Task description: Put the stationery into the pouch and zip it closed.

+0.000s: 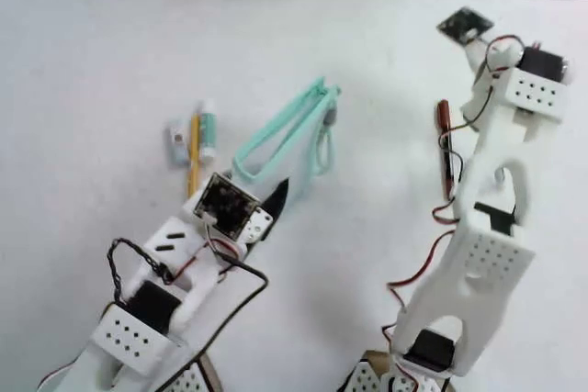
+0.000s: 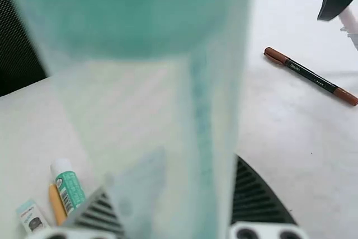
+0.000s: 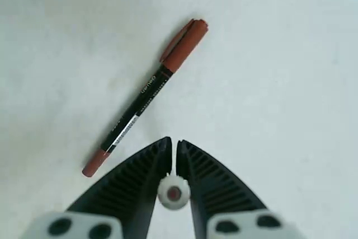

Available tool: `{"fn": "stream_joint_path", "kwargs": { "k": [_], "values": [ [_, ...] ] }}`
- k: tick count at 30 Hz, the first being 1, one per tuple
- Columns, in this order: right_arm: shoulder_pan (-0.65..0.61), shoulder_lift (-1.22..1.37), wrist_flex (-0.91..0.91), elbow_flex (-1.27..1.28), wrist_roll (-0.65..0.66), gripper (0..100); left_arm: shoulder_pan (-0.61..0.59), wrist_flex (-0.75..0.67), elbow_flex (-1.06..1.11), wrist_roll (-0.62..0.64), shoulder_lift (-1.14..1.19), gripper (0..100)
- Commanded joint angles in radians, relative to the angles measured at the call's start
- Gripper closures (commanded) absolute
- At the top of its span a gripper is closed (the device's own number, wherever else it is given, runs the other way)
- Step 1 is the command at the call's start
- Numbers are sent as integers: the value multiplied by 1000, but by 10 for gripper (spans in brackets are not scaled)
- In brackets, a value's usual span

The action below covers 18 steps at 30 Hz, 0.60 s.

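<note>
The pouch (image 1: 303, 128) stands on its edge near the middle of the white desk (image 1: 110, 61), a pale green see-through case with its mouth gaping upward. The left pincer (image 1: 276, 195) is at the pouch's near end, pinching its material between the 2 black jaws. In the left wrist view the pouch (image 2: 140, 54) hangs right in front of the lens, with the jaws showing on either side of it.

Just left of the pouch in the high view lie 3 pieces of stationery, side by side and close together. Nearest the pouch is a glue stick (image 1: 209, 130) with a white cap. Next is a yellow pencil (image 1: 194, 153), and then a small eraser (image 1: 177, 142), the farthest of the 3. None of them touches the pouch. The left wrist view shows the same group beyond the pouch's side: glue stick (image 2: 67, 186), pencil (image 2: 56, 202) and eraser (image 2: 31, 216).

Well to the right of the pouch a pen (image 1: 446, 149) with a brown cap and black barrel lies flat on the desk. The right pincer (image 3: 173, 146) hangs over the desk just beside the pen (image 3: 145, 96), its 2 jaws pressed together with nothing between them. It is clear of the pen's barrel. From the left wrist view the pen (image 2: 310, 76) lies on the desk on the far side of the pouch.
</note>
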Motion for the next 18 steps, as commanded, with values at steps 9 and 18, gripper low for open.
{"fn": "stream_joint_path", "kwargs": {
  "k": [9, 18],
  "values": [
    [-21, -377, 117, 61, -172, 981, -12, 153, 44, 9, -266, 842],
    [61, -297, 31, 348, -49, 875, -10, 219, 140, 9, -461, 842]
  ]
}}
